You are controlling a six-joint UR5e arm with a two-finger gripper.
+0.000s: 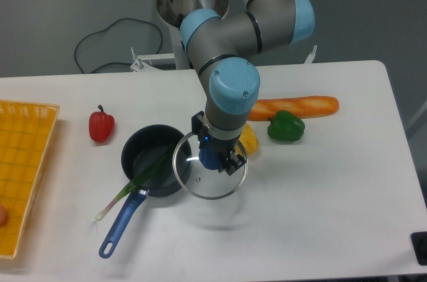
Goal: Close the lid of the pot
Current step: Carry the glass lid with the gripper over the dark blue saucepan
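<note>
The dark blue-black pot (152,159) sits on the white table left of centre, its long blue handle (122,225) pointing toward the front left. A green onion (133,184) lies across its rim, sticking out at the front left. The clear glass lid (209,169) with its metal rim hangs to the right of the pot, tilted, its left edge over the pot's right rim. My gripper (212,155) points down and is shut on the lid's blue knob.
A red pepper (101,126) lies left of the pot. A green pepper (286,127), a baguette (293,107) and a yellow item (248,141) lie right of the arm. A yellow basket (20,169) stands at the left table edge.
</note>
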